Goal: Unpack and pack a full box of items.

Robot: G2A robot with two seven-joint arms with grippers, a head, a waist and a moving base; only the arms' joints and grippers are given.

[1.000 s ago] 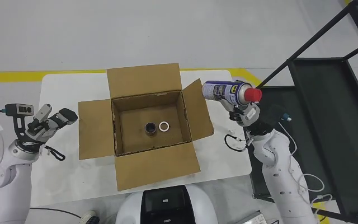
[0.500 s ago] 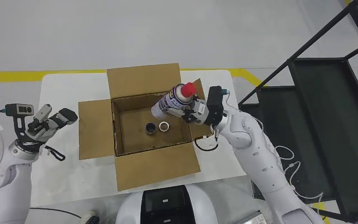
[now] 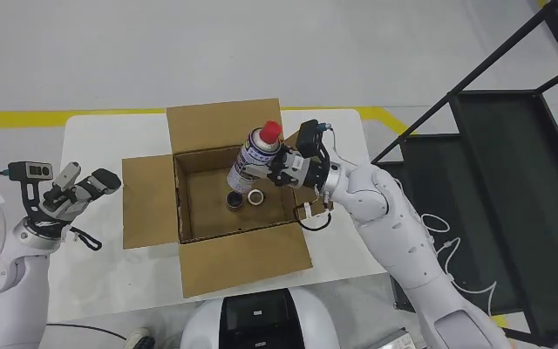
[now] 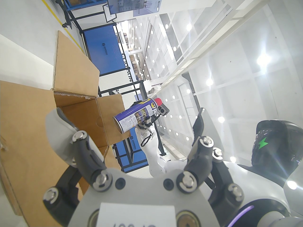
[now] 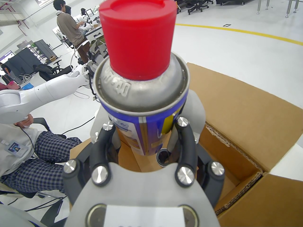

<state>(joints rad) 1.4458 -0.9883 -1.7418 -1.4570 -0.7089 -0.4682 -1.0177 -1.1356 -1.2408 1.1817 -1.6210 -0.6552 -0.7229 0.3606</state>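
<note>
An open cardboard box sits mid-table with its flaps spread. Two small rolls lie on its floor, a dark one and a pale one. My right gripper is shut on a blue spray can with a red cap, holding it upright above the box's right half. The can is clamped between the fingers, with the box below. My left gripper stands open beside the table's left edge, holding nothing; its view shows the can beyond the box.
The white table has bare room left of the box and right of it. A dark metal rack stands close on the right. A yellow floor line runs behind the table.
My right arm has carried the spray can from right of the box to above its inside, turning it from lying sideways to upright. The left arm has not moved.
</note>
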